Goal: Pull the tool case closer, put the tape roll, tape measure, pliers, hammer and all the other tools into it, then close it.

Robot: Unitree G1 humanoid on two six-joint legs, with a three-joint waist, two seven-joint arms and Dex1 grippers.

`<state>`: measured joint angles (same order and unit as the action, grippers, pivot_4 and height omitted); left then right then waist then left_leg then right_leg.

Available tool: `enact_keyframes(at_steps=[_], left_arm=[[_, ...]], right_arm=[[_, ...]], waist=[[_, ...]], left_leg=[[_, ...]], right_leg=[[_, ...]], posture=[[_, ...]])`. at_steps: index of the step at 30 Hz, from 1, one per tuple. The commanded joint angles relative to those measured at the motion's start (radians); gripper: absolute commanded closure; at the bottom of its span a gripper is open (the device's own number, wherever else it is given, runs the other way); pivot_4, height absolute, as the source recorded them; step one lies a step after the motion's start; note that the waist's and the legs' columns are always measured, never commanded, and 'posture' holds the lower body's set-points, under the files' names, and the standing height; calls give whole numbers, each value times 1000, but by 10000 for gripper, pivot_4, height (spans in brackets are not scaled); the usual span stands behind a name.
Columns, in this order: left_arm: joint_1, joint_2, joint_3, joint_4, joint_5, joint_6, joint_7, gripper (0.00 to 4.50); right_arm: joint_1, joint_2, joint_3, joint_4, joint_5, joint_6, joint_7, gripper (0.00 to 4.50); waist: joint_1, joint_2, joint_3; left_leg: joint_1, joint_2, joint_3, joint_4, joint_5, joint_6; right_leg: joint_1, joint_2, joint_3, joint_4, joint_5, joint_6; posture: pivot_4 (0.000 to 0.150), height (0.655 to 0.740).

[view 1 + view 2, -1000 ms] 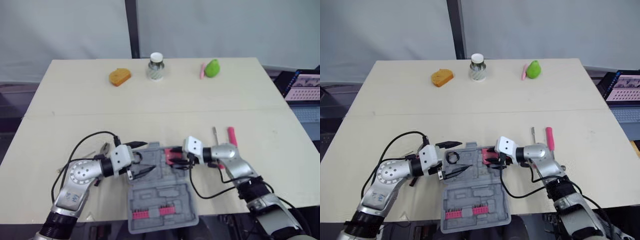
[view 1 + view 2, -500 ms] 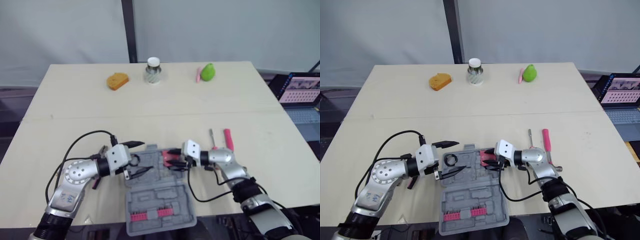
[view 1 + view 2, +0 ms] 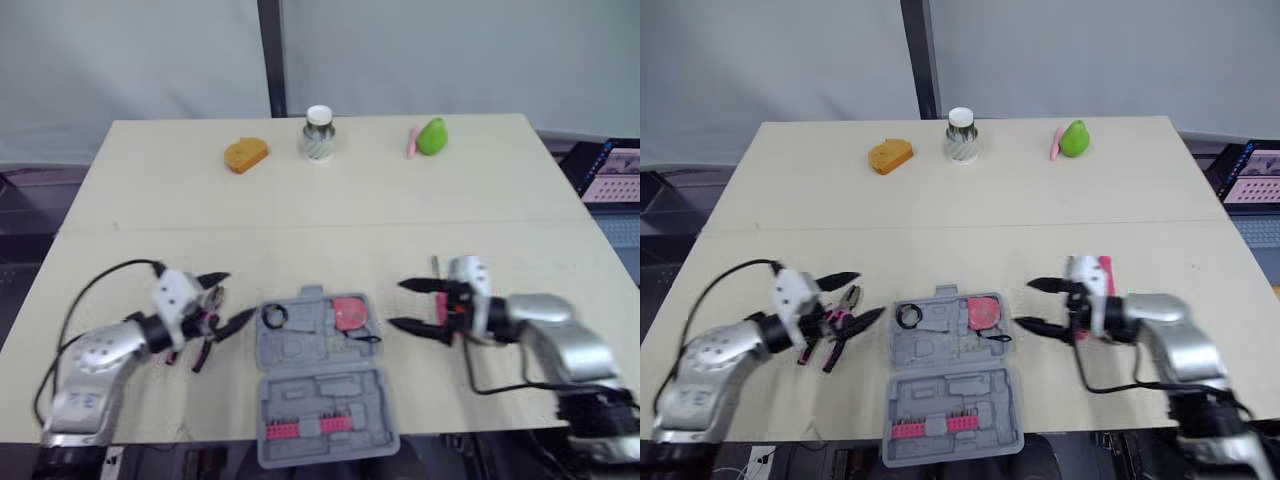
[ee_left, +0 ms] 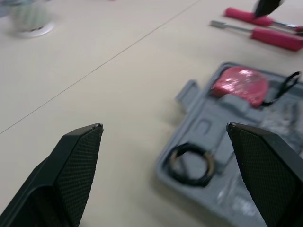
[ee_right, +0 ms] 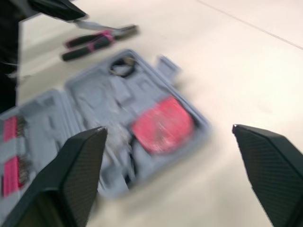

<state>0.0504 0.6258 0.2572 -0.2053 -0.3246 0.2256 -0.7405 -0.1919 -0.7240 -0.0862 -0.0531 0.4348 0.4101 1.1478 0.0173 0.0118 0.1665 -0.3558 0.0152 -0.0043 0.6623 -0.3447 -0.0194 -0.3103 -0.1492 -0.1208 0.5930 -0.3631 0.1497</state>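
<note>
Pliers [image 5: 97,40] look like the next thing to go in. They lie on the table just left of the tool case [image 3: 320,390], beneath the left gripper [image 3: 238,296], whose 2 fingers stand wide apart and hold nothing. The case lies open and flat. In its far half the tape roll [image 3: 273,317] sits at the left end and the tape measure [image 3: 349,313] at the right end.

Just right of the case the right gripper [image 3: 412,306] hovers, its fingers also spread and empty. Beyond it lie 2 pink-handled tools [image 4: 277,39]; I cannot tell which is the hammer.

To do the pick well, I would set the left fingers across both pliers handles at once, not along them, so the handles are squeezed together and cannot swing open in the lift. Carry them clear over the case's left rim and lay them in a free recess, not on the tape roll, so the lid can shut later. Keeping the right arm right of the case meanwhile should avoid a clash.
</note>
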Motion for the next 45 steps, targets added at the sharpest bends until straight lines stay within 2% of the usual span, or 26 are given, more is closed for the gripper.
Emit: enact_keyframes(at_steps=[1, 6, 13, 19, 26, 29, 35, 40, 45], left_arm=[[88, 27, 180, 61, -19, -16, 39, 0], [179, 69, 350, 225, -5, -89, 43, 0], [235, 106, 466, 409, 12, -208, 55, 0], [240, 116, 461, 439, 15, -235, 56, 0], [222, 111, 422, 409, 23, -217, 70, 0], [221, 109, 399, 388, 24, -206, 69, 0], [222, 112, 329, 332, 36, -189, 38, 0], [169, 129, 217, 308, 77, -206, -2, 0], [82, 113, 81, 228, 80, -201, -57, 0]], right_arm=[[92, -67, -149, 60, 22, -17, -10, 752], [146, -123, -271, 286, -15, -120, -32, 752], [91, -152, -323, 599, -65, -281, -63, 752], [78, -156, -310, 658, -74, -331, -46, 752], [73, -156, -305, 642, -77, -332, -49, 752], [79, -150, -301, 596, -67, -311, -45, 752], [120, -130, -268, 323, -4, -174, -33, 752], [125, -106, -211, 39, 69, -33, -53, 752], [148, -91, -200, -131, 109, 56, -102, 752]], waist=[[0, -1, 2], [2, -6, 5], [3, -8, 8], [2, -8, 8], [1, -8, 8], [1, -8, 8], [2, -8, 8], [4, -8, 8], [13, -9, 9]], left_leg=[[0, 0, 1, 0, 0, 0], [1, 0, 3, 0, 0, 1], [1, 1, 6, 0, 0, 1], [1, 1, 8, 0, -1, 1], [-1, 1, 14, -1, -1, 0], [-1, 1, 14, -1, -1, 0], [-1, 2, 15, -1, -1, 0], [-1, 2, 15, -1, -1, 0], [-2, 1, 13, 1, -1, 0]], right_leg=[[0, 0, 1, 0, 0, 0], [0, 0, 2, 0, 0, 0], [-2, 0, 4, 0, 0, 0], [-5, 0, 7, 2, 0, 0], [-12, 0, 11, 5, 0, 0], [-12, 0, 12, 6, 0, 0], [-13, 0, 13, 7, 0, 0], [-14, 0, 13, 8, 0, 0], [-14, -1, 13, 9, 0, 0]], posture=[[1500, 7400], [1500, 7400], [1500, 7400], [1500, 7400], [1500, 7400], [1500, 7400], [1500, 7400], [1500, 7400], [1500, 7400]])
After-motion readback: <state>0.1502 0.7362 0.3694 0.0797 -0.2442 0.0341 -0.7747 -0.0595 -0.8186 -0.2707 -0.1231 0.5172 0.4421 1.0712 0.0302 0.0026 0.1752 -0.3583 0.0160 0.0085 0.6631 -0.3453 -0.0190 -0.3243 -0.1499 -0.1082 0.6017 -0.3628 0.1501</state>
